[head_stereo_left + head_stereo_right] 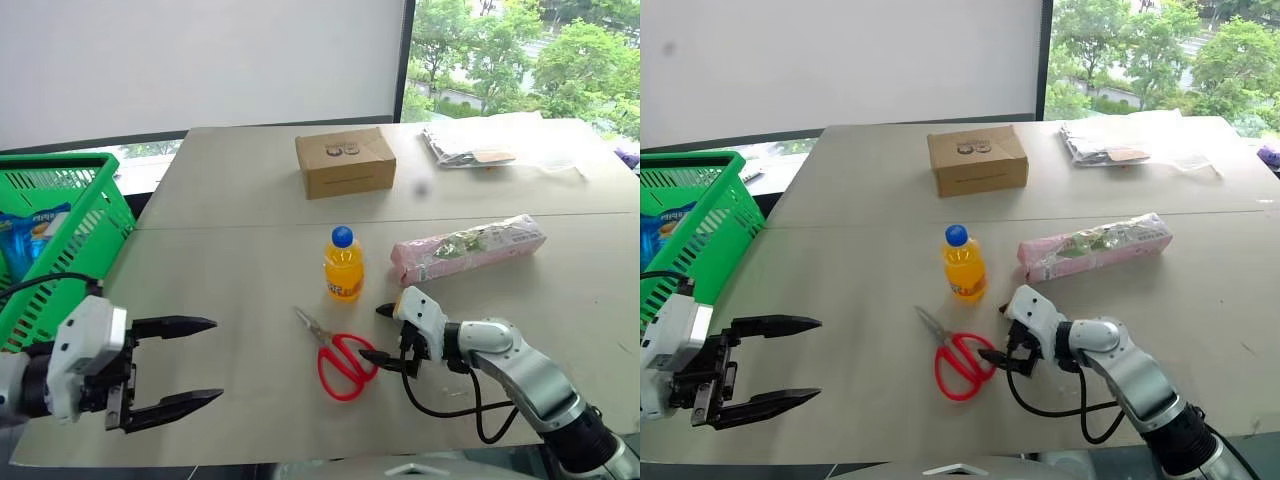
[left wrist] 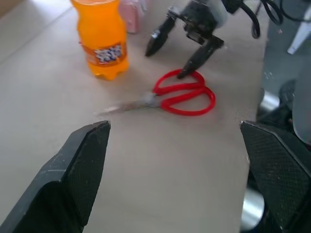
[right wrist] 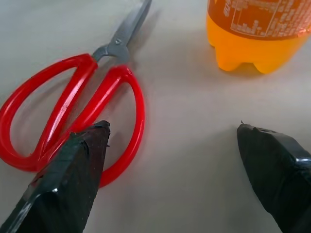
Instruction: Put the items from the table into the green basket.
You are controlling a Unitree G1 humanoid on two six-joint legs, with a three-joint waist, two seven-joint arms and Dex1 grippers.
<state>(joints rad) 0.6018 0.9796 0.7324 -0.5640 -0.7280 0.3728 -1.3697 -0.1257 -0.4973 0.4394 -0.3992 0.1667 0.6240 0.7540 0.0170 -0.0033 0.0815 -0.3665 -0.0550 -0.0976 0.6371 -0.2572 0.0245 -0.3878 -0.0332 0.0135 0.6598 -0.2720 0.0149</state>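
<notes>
The scissors (image 1: 335, 360) with red handles lie flat on the table (image 1: 230, 200) near its front edge. My right gripper (image 1: 372, 333) is open just to their right, pointing left, one fingertip (image 3: 77, 165) at the edge of a red handle loop. The orange bottle (image 1: 343, 264) with a blue cap stands upright just behind them. The pink packet (image 1: 468, 247) lies to the bottle's right. My left gripper (image 1: 218, 360) hangs open over the table's front left, pointing toward the scissors (image 2: 180, 97), nothing between its fingers. The green basket (image 1: 60, 230) stands beside the table at the far left.
A brown cardboard box (image 1: 345, 162) sits at the back middle of the table. A clear plastic bag (image 1: 480, 143) with papers lies at the back right. A blue packet (image 1: 35, 235) lies inside the basket.
</notes>
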